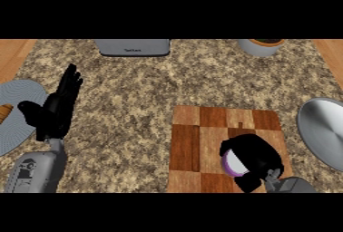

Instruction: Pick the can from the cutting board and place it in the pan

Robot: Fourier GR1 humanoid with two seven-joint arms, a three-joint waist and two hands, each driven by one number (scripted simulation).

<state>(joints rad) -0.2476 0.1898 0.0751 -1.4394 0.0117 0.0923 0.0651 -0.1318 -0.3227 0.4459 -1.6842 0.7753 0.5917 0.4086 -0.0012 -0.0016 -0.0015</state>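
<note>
Speckled stone counter (pixel 134 113), checkered cutting board (pixel 201 136). Right hand (pixel 251 156) curled around purple can (pixel 233 164) over board; left hand (pixel 57 106) open, resting. Risk: can slipping before pan (pixel 325 131), mostly hidden grip.

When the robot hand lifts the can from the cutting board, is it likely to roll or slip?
The can looks round and smooth, so it may slip or roll if released on its side. The right robot hand curls round it over the cutting board, which probably steadies it. It seems stiff.
</note>
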